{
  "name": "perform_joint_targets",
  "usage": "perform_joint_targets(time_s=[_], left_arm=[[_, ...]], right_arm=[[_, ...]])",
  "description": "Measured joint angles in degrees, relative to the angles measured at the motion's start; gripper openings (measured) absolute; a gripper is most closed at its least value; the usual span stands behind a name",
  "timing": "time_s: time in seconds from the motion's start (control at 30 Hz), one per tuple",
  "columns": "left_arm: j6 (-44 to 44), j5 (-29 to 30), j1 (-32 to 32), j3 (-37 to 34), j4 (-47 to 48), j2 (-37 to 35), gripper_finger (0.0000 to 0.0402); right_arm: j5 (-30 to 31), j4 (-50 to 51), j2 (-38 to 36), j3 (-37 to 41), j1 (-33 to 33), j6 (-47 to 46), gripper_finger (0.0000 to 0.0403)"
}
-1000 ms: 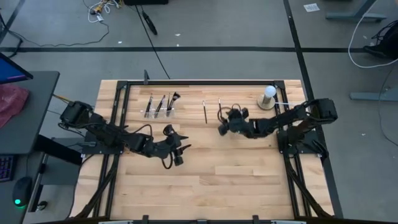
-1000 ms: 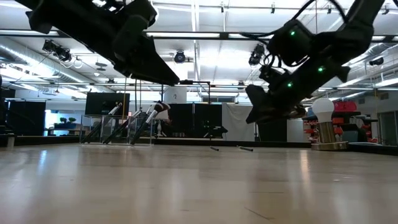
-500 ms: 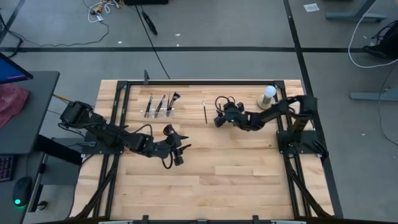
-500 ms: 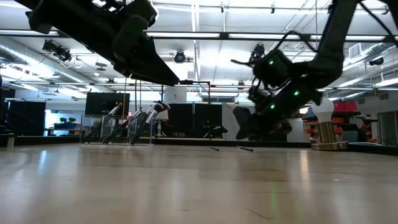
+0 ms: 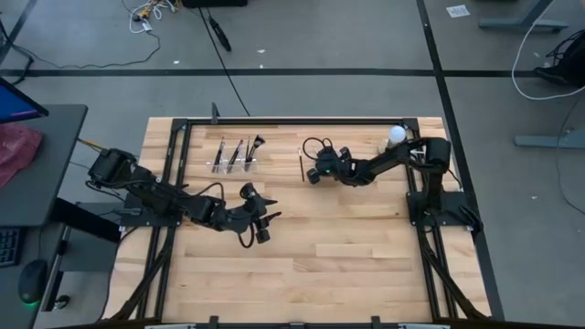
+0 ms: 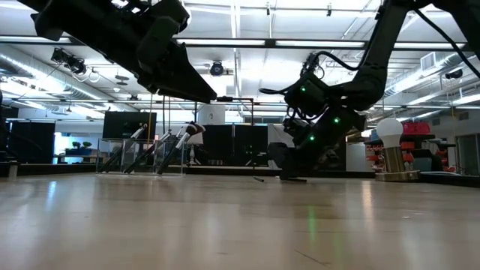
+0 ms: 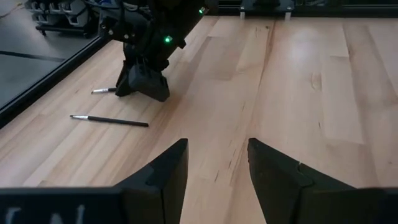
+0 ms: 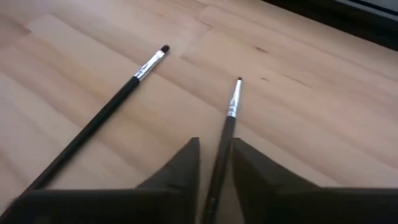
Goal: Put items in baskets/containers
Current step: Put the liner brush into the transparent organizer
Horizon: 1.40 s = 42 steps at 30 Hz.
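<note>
Tabletop brush (image 8: 219, 163) half-hidden between fingers (image 8: 180, 171)

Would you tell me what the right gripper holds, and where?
The right gripper is closing around a brush at its handle end; a firm hold cannot be told.

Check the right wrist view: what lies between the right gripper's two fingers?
A brush runs between the right gripper's fingers, its handle in the gap. A second brush lies beside them.

A lab: taped grey floor (image 5: 347, 55), loose cables (image 5: 151, 14), ceiling light strips (image 6: 247, 43)
</note>
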<state>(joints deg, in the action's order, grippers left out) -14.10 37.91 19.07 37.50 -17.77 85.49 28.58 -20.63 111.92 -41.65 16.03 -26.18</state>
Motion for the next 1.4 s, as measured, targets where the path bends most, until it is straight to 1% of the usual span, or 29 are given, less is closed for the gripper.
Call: perform_joint_targets(time_s=[0.1, 0.17, 0.23, 0.4, 0.53, 0.6, 0.7, 0.8, 0.9, 1.07, 1.13, 1.3, 1.4], left_arm=[[-0.29, 0.00, 0.00, 0.00, -0.08, 0.00, 0.0169], [-0.34, 0.00, 0.00, 0.00, -0.10, 0.00, 0.0169], [-0.32, 0.00, 0.00, 0.00, -0.20, 0.00, 0.0169], [-0.34, 0.00, 0.00, 0.00, -0.34, 0.00, 0.0169], [-0.34, 0.00, 0.00, 0.00, -0.42, 0.00, 0.0169], [-0.36, 0.00, 0.00, 0.00, -0.52, 0.00, 0.0169], [-0.34, 0.00, 0.00, 0.00, -1.00, 0.00, 0.0169], [-0.34, 0.00, 0.00, 0.00, -1.64, 0.00, 0.0169], [-0.27, 0.00, 0.00, 0.00, -1.99, 0.00, 0.0169], [-0.11, -0.01, 0.01, 0.00, -2.02, 0.00, 0.0169], [0.71, -0.19, 0.02, 0.00, -2.02, 0.00, 0.0169], [2.75, -0.37, 0.70, 0.00, -2.06, 0.00, 0.0169], [4.40, -2.29, 1.21, 0.00, -2.15, 0.00, 0.0169]], right_arm=[[-1.55, -1.33, -0.14, 1.47, -0.84, 0.04, 0.0049], [-1.51, -2.68, -0.14, 2.64, -2.05, 0.06, 0.0021], [-0.66, -4.43, -0.14, 3.90, -3.65, 0.04, 0.0010], [3.48, -5.64, -0.18, 5.82, -9.31, -3.53, 0.0017], [9.04, -2.72, -0.22, 5.95, -15.44, -5.34, 0.0008], [10.52, -2.53, -0.25, 6.12, -18.64, -6.85, 0.0006], [10.41, -1.39, -1.24, 6.30, -23.29, -10.09, 0.0007], [9.57, 1.73, -3.72, 6.65, -27.67, -12.69, 0.0007], [8.13, 4.77, -7.18, 6.80, -30.89, -12.93, 0.0007], [3.44, 9.59, -12.60, 6.93, -35.03, -12.38, 0.0007], [3.71, 9.95, -14.07, 6.95, -36.65, -10.62, 0.0007], [4.72, 5.59, -15.17, 6.89, -40.23, -3.44, 0.0007], [3.28, 1.57, -15.18, 6.80, -41.56, 0.74, 0.0007]])
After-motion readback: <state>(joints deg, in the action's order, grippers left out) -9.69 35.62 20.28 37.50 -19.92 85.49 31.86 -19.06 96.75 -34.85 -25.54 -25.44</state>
